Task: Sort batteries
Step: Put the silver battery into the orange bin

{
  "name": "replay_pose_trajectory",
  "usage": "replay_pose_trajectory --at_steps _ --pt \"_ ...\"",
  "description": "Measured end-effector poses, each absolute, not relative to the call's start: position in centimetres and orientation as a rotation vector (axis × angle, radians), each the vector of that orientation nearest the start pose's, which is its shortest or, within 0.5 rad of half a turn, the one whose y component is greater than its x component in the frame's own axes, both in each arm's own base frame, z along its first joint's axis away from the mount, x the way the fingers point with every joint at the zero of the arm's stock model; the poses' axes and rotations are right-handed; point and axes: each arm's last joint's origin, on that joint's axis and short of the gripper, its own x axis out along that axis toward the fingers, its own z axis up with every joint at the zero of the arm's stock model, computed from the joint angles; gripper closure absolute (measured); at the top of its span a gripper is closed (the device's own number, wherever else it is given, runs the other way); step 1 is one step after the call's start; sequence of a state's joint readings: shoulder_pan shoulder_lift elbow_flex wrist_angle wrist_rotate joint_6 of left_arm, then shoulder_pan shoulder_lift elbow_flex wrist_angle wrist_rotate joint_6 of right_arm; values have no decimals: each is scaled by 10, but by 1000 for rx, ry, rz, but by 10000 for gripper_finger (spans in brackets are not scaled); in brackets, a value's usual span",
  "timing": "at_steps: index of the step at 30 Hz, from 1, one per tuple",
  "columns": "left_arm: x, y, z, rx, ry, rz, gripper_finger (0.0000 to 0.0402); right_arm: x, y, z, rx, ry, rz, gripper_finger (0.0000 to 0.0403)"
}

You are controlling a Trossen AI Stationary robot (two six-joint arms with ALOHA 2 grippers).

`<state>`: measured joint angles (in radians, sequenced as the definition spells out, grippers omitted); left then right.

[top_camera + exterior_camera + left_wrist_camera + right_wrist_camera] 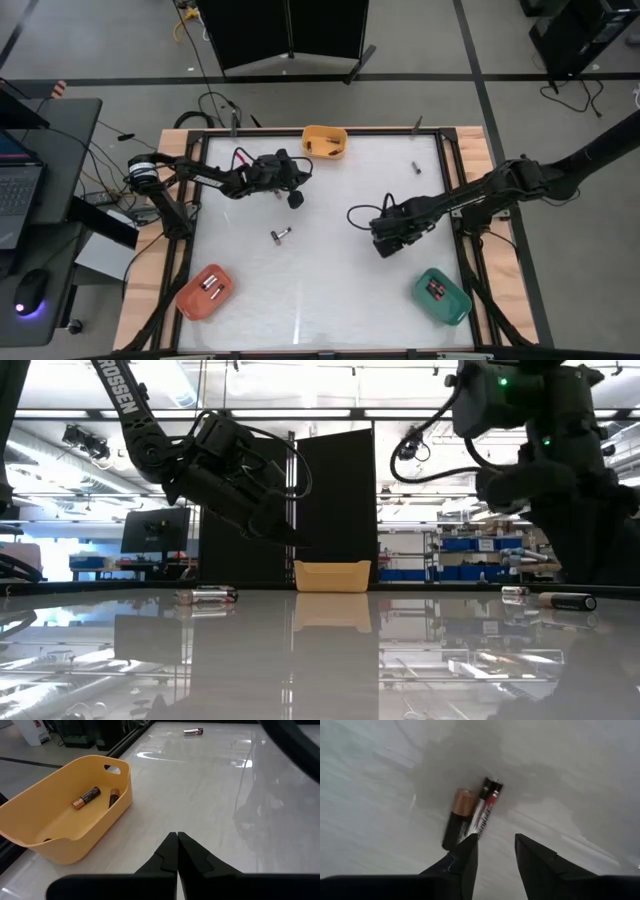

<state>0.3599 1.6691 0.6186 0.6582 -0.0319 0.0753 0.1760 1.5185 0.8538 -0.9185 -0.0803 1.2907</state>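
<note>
Two batteries lie side by side on the white table: a copper-and-black one [456, 820] and a black-and-red one [487, 807]. My right gripper [495, 855] hangs open just above them and points down; in the high view it [385, 243] hides them. One fingertip [467, 852] stands by the copper battery's near end; I cannot tell if it touches. My left gripper [177, 842] is shut and holds nothing, above the table beside the yellow bin [35, 825], which holds three batteries [86, 797]. More batteries lie loose on the table [280, 235] [414, 166].
An orange bin [190, 300] with batteries stands at the near left corner and a green bin [455, 305] with several batteries at the near right. The yellow bin [325, 152] sits at the far edge. Bare table lies between the arms and toward the near edge.
</note>
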Motion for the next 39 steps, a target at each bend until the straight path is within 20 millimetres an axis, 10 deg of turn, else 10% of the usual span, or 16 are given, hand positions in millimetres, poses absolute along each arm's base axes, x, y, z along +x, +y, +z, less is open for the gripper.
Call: replay_pose_trajectory --at_steps 26,39 --pt "289 110 147 6 403 374 391 216 43 138 855 1440 -795 289" --pt "292 108 152 -53 322 312 391 210 35 158 617 1403 -675 345"
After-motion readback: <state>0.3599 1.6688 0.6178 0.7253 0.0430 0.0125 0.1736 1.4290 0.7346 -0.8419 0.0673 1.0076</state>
